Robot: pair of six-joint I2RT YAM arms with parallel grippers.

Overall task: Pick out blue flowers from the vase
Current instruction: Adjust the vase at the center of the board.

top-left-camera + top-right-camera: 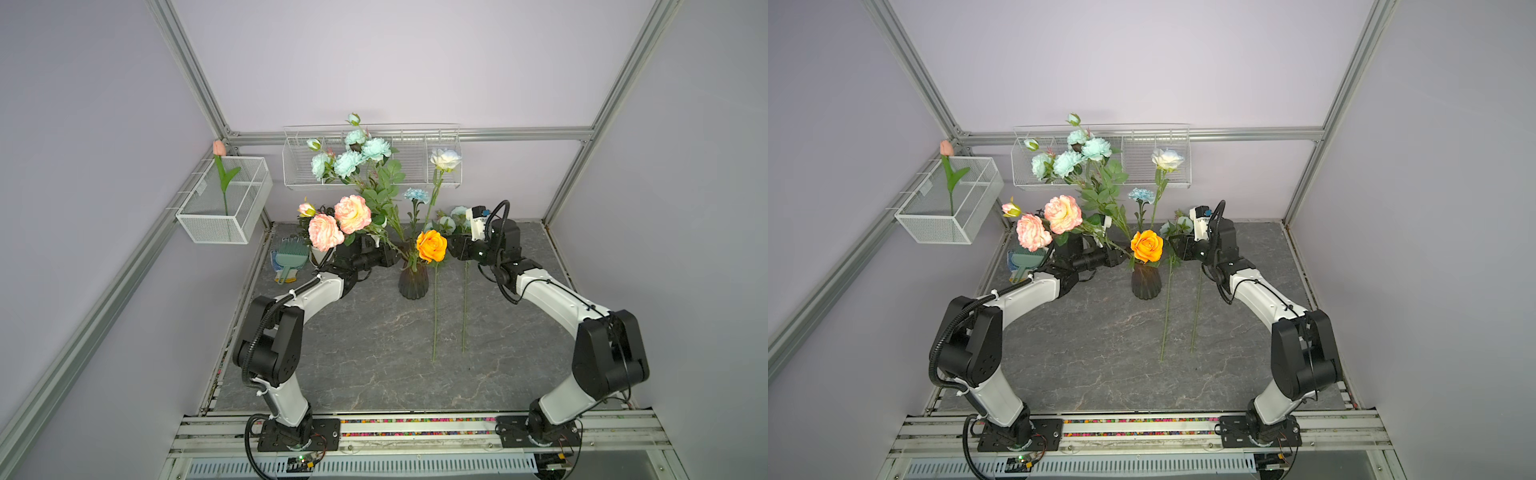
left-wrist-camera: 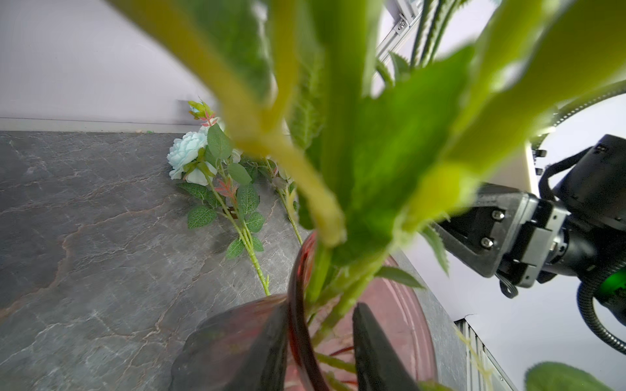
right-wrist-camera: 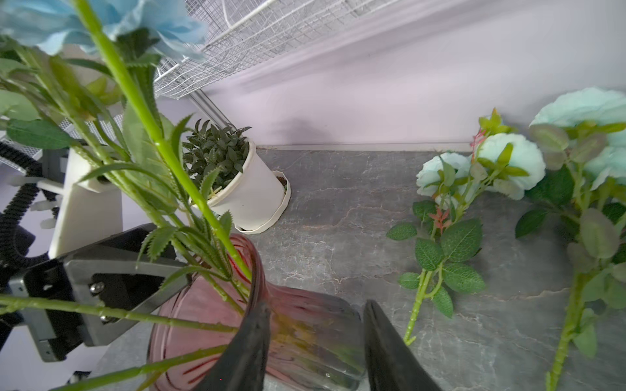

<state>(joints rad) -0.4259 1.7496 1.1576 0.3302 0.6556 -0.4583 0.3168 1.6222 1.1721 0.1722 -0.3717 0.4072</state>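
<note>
L jaws pinch vase (image 2: 295, 291) rim; R jaws hover open beside it.

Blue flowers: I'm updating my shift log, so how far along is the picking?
Done: two blue stems lie on the table beside the vase. In hand: the left gripper clamps its rim; the right gripper, open, hovers alongside, empty. Left: the tall blue spray and a blue carnation in the vase.

The vase (image 1: 412, 284) is glossy ribbed glass. The table (image 1: 365, 357) looks matt, stone-veined; the basket (image 1: 216, 228) at frame left is wire mesh.
</note>
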